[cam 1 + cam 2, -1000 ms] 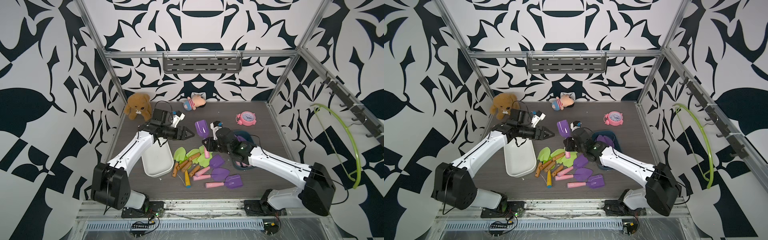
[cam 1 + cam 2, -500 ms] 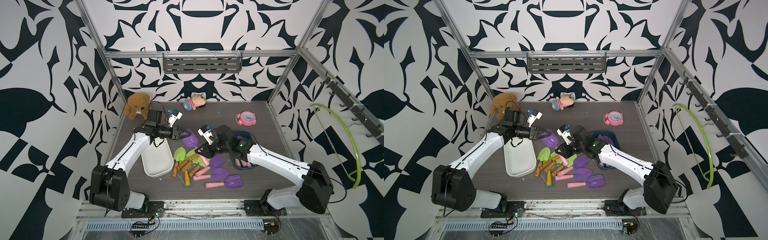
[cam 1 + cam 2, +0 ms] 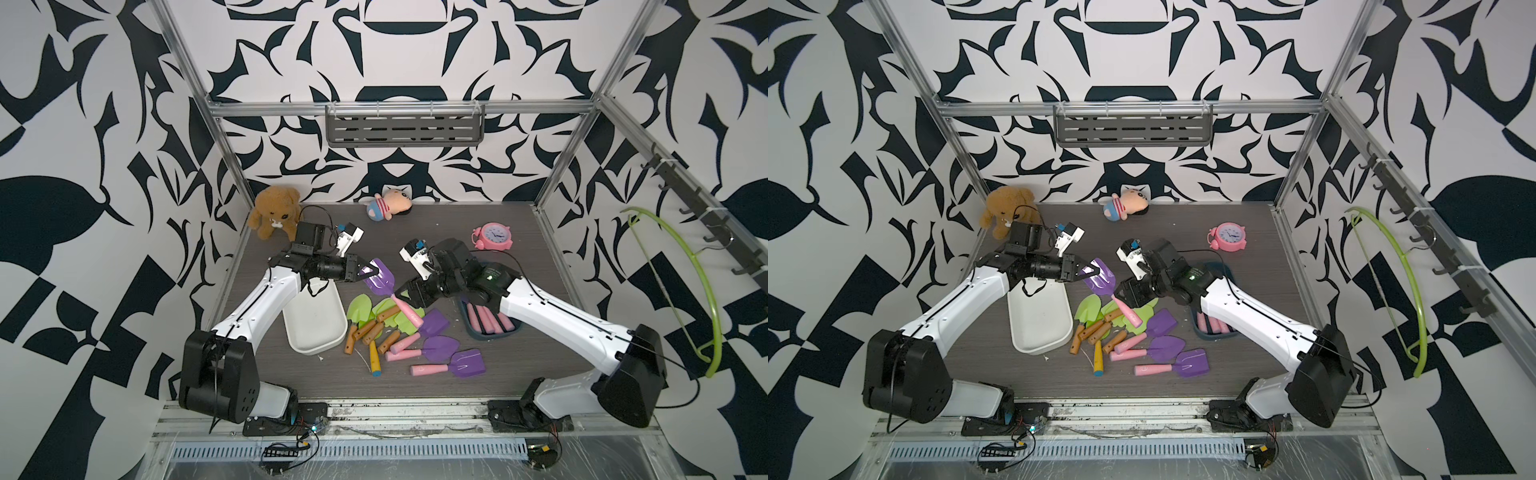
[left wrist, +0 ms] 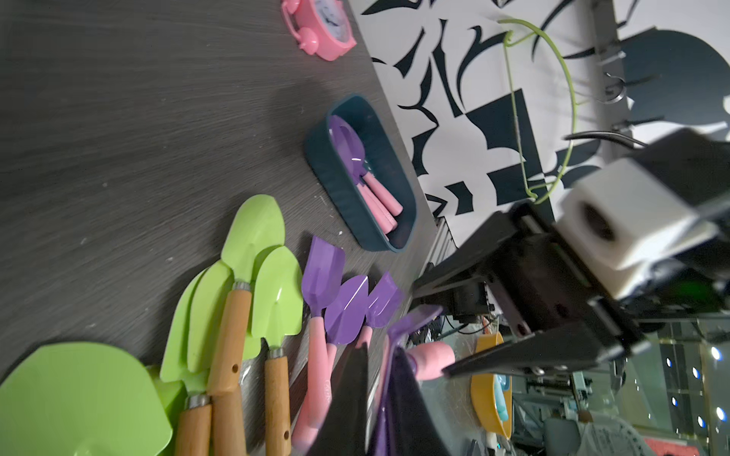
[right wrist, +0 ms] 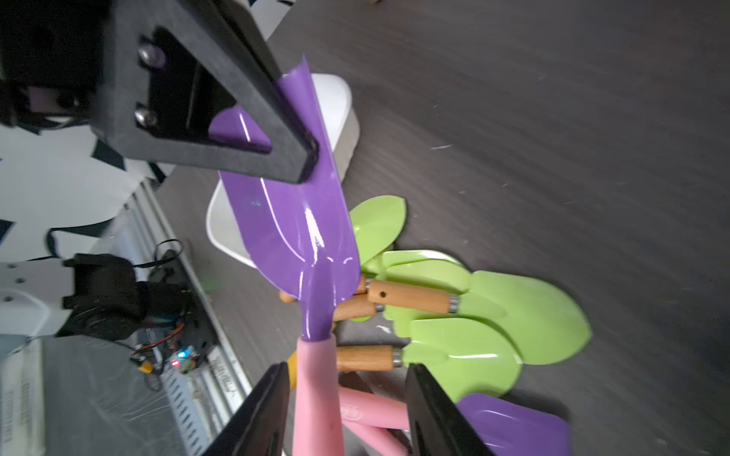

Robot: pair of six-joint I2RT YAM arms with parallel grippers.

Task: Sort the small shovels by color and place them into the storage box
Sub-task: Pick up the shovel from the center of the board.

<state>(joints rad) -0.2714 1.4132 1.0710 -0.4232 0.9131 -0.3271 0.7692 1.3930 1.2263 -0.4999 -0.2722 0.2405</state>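
Sorting part done: several purple shovels (image 4: 355, 158) in blue box (image 4: 335, 189); white box (image 3: 311, 328) empty; green shovels (image 3: 361, 309) and three purple ones (image 3: 440, 347) loose on table (image 3: 498, 374); one purple shovel (image 3: 384, 281) between arms, left gripper (image 3: 371, 271) clamped on its blade, right gripper (image 5: 343, 369) with jaws parted around its handle.

Tabletop (image 3: 440, 220) — shovels (image 3: 440, 347), white tray (image 3: 311, 328), blue box (image 3: 467, 322) (plus toys (image 3: 274, 210)).

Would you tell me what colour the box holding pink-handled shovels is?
The box is dark teal, clearest in the left wrist view.
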